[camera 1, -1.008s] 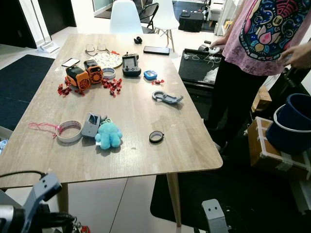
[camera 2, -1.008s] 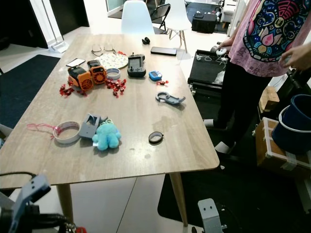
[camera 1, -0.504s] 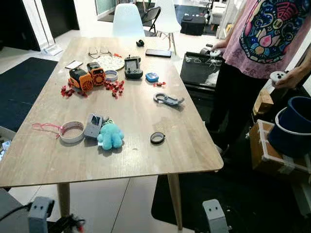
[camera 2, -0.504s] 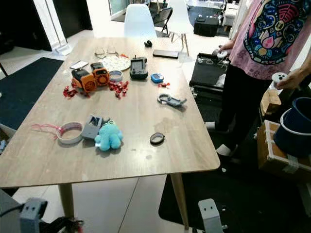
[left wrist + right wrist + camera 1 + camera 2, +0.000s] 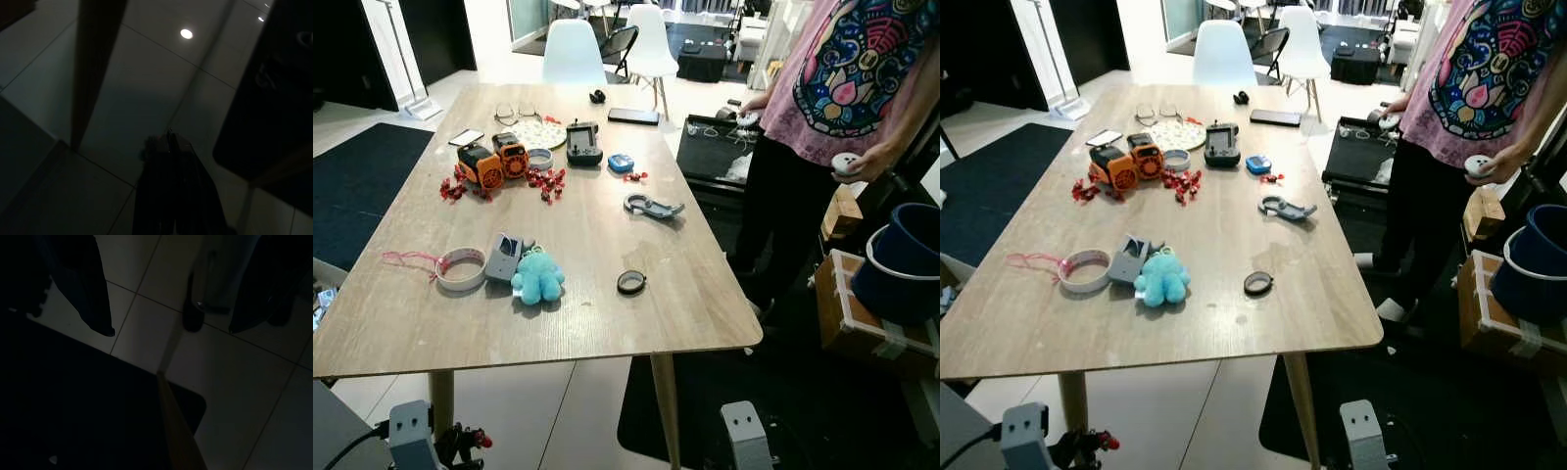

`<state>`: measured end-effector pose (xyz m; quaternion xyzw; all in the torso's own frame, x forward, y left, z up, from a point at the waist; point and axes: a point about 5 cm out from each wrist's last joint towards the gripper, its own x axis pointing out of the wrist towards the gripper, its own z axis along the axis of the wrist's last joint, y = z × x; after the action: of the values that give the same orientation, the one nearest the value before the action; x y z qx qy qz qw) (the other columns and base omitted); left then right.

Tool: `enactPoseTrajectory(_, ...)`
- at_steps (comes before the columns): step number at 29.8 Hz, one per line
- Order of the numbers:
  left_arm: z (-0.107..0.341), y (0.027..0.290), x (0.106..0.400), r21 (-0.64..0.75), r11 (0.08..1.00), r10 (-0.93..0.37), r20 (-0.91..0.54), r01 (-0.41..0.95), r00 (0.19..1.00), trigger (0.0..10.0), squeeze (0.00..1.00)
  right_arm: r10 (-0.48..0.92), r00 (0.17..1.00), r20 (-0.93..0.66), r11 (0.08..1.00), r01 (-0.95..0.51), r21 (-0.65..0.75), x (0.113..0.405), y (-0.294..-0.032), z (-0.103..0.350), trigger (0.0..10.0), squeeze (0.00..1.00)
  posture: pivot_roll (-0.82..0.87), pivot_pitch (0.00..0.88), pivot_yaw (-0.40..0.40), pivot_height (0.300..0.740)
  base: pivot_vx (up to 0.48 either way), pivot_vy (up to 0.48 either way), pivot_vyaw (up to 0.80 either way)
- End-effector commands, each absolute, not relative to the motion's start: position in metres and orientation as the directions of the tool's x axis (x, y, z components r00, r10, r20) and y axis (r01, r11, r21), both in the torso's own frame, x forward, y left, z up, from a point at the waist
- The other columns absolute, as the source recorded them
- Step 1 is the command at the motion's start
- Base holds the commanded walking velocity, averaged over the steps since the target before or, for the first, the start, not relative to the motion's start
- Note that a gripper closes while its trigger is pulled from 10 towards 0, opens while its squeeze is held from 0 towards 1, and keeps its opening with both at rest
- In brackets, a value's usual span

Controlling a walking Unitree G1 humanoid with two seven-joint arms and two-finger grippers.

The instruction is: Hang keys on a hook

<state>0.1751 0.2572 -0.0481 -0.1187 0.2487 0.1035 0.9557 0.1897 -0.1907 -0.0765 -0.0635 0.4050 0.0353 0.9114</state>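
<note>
So the big wooden worktop (image 5: 607,255) takes up most of the view, with a person (image 5: 832,98) standing at its right side holding a small white thing. White chairs (image 5: 573,54) sit at the far end.

The keys look like the small bunch with a red piece, held at the left hand's fingertips. There's also an orange toy (image 5: 489,163) further back, and a black ring (image 5: 631,283) and a grey clip (image 5: 651,206) further right. I can't pick out a hook anywhere.

Left hand (image 5: 171,147) hangs low over the floor tiles, fingers pressed together. Right hand (image 5: 168,308) hangs too, fingers spread apart, holding nothing.

My guess: it's the approach stage, keys grabbed. Next move calls for stepping closer and raising the left arm to bring the keys to the hook.
</note>
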Motion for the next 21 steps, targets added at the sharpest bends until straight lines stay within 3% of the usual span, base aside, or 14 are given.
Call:
enactPoseTrajectory(1, -0.051, 0.254, 0.173, -0.175, 0.944, 0.158, -0.502, -0.279, 0.850, 10.0, 0.00, 0.011, 0.654, -0.756, 0.994, -0.092, -0.065, 0.186, -0.190, -0.079, 10.0, 0.00, 0.04, 0.026, -0.018, 0.740, 0.000, 0.000, 0.00)
enactPoseTrajectory(8, -0.059, 0.241, 0.174, -0.066, 0.977, 0.133, -0.560, -0.204, 0.818, 10.0, 0.00, -0.011, 0.641, -0.768, 0.999, -0.020, -0.030, 0.179, -0.192, -0.082, 10.0, 0.00, 0.04, 0.025, -0.012, 0.740, 0.000, 0.000, 0.00)
enactPoseTrajectory(17, -0.061, 0.233, 0.179, -0.053, 0.984, 0.109, -0.568, -0.169, 0.816, 10.0, 0.00, -0.016, 0.634, -0.773, 1.000, 0.013, -0.010, 0.177, -0.193, -0.084, 10.0, 0.00, 0.04, 0.027, -0.009, 0.740, 0.000, 0.000, 0.00)
enactPoseTrajectory(21, -0.064, 0.225, 0.179, -0.053, 0.996, 0.027, -0.590, -0.073, 0.807, 10.0, 0.00, -0.012, 0.616, -0.788, 1.000, 0.019, 0.000, 0.173, -0.193, -0.086, 10.0, 0.00, 0.04, 0.022, -0.006, 0.740, 0.000, 0.000, 0.00)
